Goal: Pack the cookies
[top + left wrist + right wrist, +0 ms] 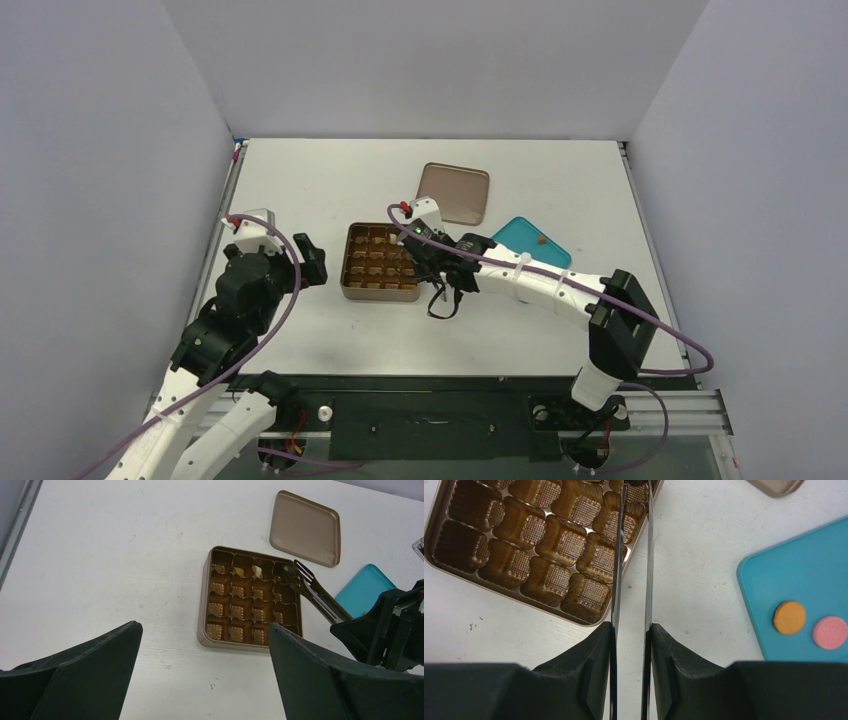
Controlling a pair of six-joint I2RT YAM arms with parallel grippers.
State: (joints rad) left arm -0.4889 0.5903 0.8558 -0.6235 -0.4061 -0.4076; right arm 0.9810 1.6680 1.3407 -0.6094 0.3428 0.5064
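Observation:
An orange cookie and a pink cookie lie on the teal plate. Two cream-white cookies sit in far cells of the brown gridded tin. My right gripper is shut on black metal tongs. The tongs' blades stand slightly apart and reach over the tin's far right corner. Whether anything is between their tips is hidden. My left gripper hangs wide open and empty, left of the tin.
The tin's flat brown lid lies on the table behind the tin, next to the teal plate. Grey walls close in the white table on three sides. The right arm stretches across the table's near right part.

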